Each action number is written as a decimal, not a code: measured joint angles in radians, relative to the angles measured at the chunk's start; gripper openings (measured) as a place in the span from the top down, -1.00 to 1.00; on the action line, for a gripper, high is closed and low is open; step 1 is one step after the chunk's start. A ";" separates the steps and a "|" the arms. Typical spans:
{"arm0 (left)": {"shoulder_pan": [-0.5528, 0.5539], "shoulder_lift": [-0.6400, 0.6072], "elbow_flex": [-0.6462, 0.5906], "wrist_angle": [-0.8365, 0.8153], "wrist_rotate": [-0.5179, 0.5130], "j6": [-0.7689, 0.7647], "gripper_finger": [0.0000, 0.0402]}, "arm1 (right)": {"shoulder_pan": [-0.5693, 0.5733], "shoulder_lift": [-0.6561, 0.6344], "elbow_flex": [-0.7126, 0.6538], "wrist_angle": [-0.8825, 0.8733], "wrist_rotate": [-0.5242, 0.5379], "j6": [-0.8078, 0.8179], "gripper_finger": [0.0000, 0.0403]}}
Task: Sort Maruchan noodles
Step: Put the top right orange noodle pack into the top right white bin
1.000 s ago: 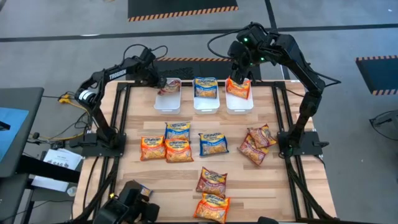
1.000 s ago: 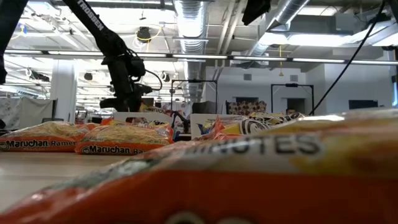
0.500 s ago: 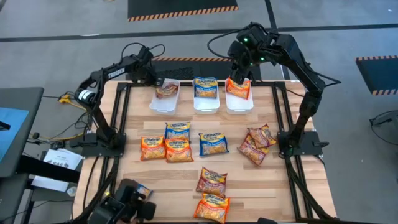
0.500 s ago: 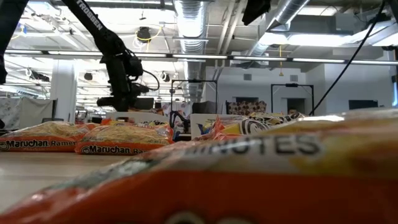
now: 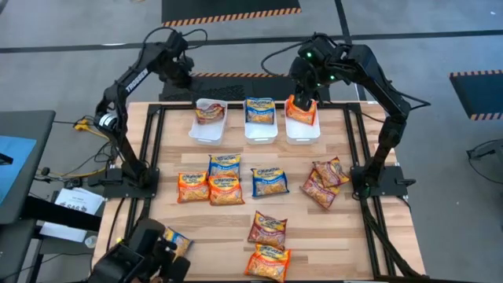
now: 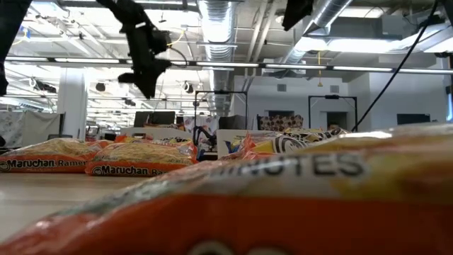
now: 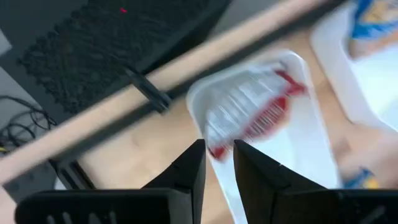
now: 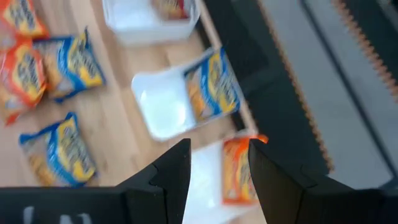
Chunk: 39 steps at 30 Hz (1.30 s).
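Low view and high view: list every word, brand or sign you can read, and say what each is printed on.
"Maruchan Ramen": orange packet at far left, low view.
"Maruchan", then cut off: the orange packet beside it.
"NOTES" or "NUTES", first letters blurred: close-up orange packet filling the foreground.
Print on the loose packets in the high view: too small to read.
Lettering on the left arm: "TROSSEN".

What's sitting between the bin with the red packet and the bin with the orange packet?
A third white bin holding a blue packet, seen in the high view between the red packet's bin and the orange packet's bin.
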 joint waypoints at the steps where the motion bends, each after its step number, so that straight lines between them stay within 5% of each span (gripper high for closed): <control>1: -0.008 0.000 0.024 -0.043 0.007 0.001 0.66 | 0.003 0.000 0.000 -0.024 0.000 0.007 0.08; 7: -0.095 -0.041 0.050 -0.209 0.066 0.018 0.66 | 0.038 0.001 -0.017 -0.045 -0.096 0.051 0.08; 13: -0.218 -0.179 -0.082 -0.221 0.085 -0.034 0.66 | 0.037 -0.003 -0.075 -0.042 -0.253 0.040 0.08; 27: -0.442 -0.665 -0.638 0.208 0.152 -0.378 0.66 | 0.103 -0.105 -0.555 0.022 -0.471 0.167 0.08; 39: -0.602 -0.863 -0.894 0.326 0.234 -0.514 0.66 | 0.350 -0.112 -0.674 0.282 -0.467 0.487 0.08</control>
